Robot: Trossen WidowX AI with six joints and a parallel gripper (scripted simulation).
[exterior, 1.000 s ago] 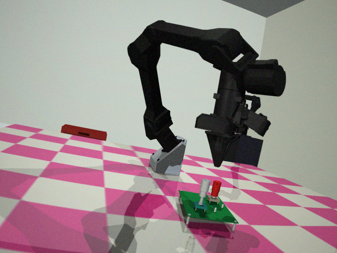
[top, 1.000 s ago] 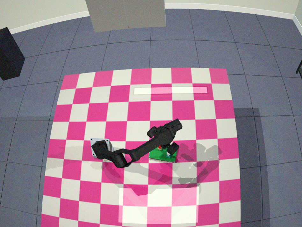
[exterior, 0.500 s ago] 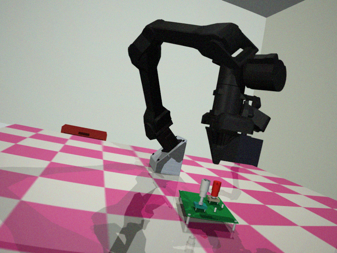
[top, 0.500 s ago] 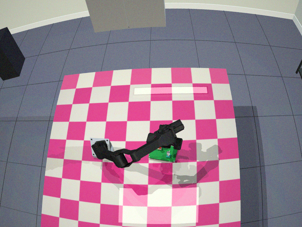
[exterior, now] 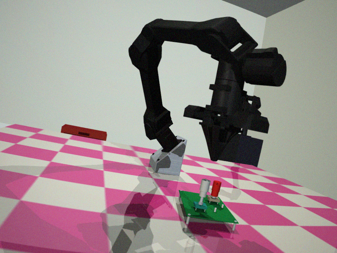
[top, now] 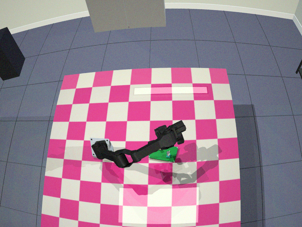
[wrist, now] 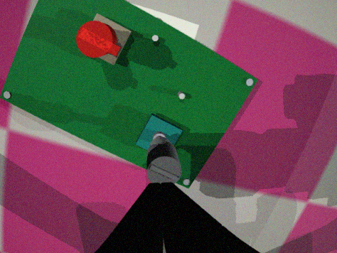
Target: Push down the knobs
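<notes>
We see a room with pale walls and a floor of dark blue-grey tiles (top: 195, 36), where a grey cabinet (top: 126, 14) stands against the far wall and a black box (top: 9, 53) sits at the left. In the middle stands the counter (top: 80, 112), covered in a pink and white checkerboard pattern, with bright light patches and the arm's shadows lying across it. A flat dark red rectangular block (exterior: 83, 132) rests near the counter's far edge in the exterior view.

The black six-joint arm (exterior: 190, 30) rises from its grey wedge-shaped base (exterior: 168, 159) and arches over toward the green rectangular circuit board (exterior: 215, 213), which stands on short metal legs on the counter beside the base.

Our black gripper (exterior: 215, 156) points down with its fingers pressed together on nothing. It hangs above the board, apart from it, and in the exterior view its tip lies higher than both knobs.

On the board, the grey cylindrical knob (exterior: 204, 187) stands raised on its shaft above the teal potentiometer (exterior: 199, 205). Next to it, the red cylindrical knob (exterior: 215, 188) sits above the tan potentiometer (exterior: 213, 200). In the wrist view the grey knob (wrist: 163, 163) appears directly ahead of the closed fingertips, while the red knob (wrist: 97, 40) lies further off toward the board's opposite end.
</notes>
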